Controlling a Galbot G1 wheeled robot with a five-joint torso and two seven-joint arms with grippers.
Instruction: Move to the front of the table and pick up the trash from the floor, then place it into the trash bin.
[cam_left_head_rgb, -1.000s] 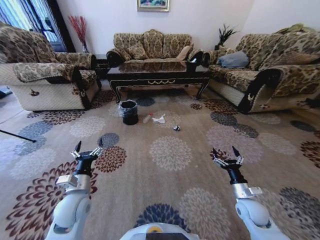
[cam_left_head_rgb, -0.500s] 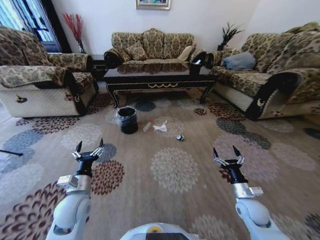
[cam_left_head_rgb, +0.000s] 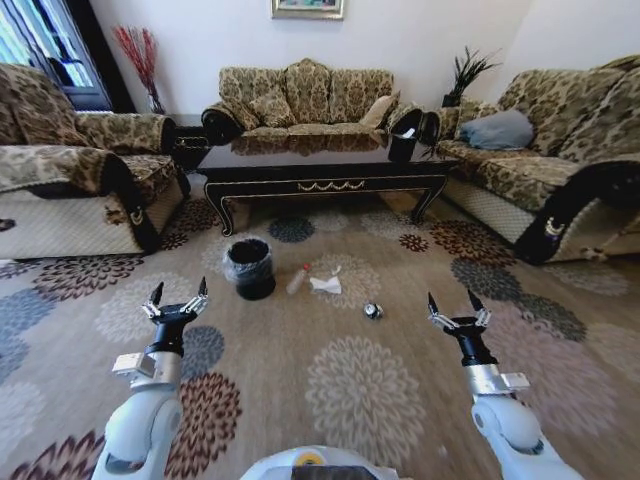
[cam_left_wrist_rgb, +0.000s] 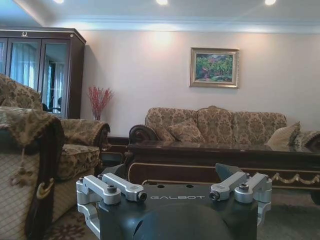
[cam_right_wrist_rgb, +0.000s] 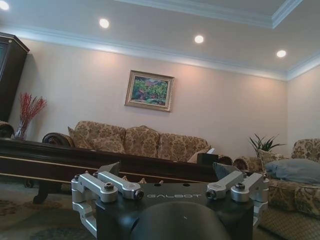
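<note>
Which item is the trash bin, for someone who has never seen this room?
Find the long dark table between the sofas. On the floor before its left end stands the trash bin, a small round black bucket lined with a crinkly clear bag. It stands upright, while the trash beside it lies flat on the carpet.

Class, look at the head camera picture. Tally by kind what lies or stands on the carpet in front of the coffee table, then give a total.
Trash bin: 1
Plastic bottle: 1
White paper: 1
Small dark round item: 1
Total: 4
</note>
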